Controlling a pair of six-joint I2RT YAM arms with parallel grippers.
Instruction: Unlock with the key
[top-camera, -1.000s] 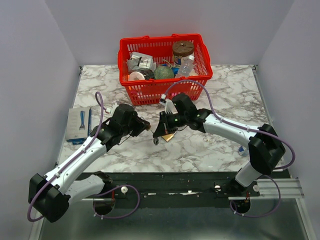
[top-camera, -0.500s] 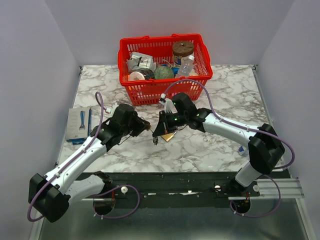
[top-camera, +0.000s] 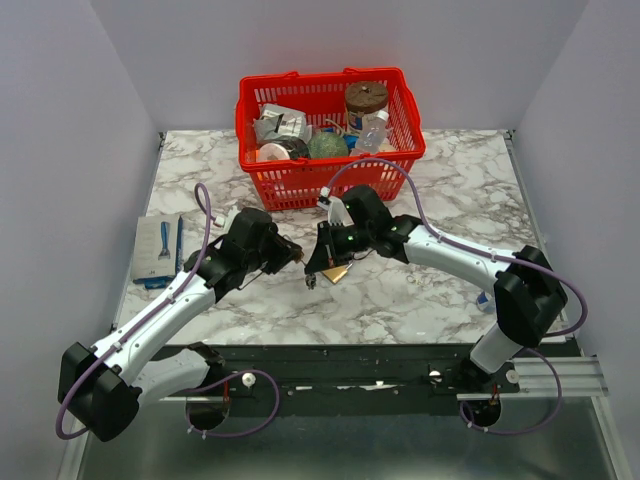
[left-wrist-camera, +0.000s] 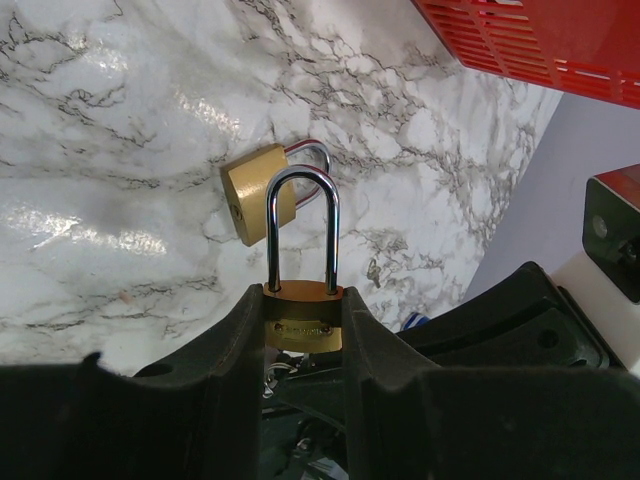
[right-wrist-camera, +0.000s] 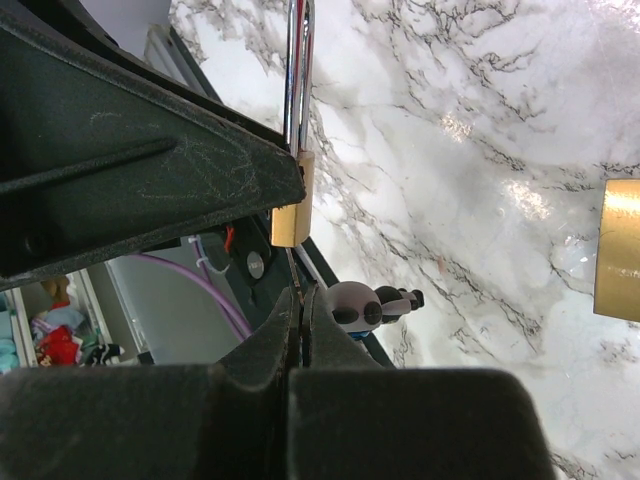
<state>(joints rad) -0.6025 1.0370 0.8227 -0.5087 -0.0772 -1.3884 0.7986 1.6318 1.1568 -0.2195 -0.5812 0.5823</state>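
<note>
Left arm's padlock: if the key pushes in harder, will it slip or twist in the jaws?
Probably rigid: the brass padlock looks like solid metal. The left gripper pinches only its smooth narrow sides, so it might pivot or slide back. The thin key in the right gripper may flex first.

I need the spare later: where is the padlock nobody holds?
Left wrist view, centre: the loose padlock lies on the table, just beyond the shackle of the held padlock.

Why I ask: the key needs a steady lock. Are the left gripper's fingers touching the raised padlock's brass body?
Touching. The left wrist view shows the raised padlock pinched by its brass body between the left gripper's fingers, no gap on either side.
</note>
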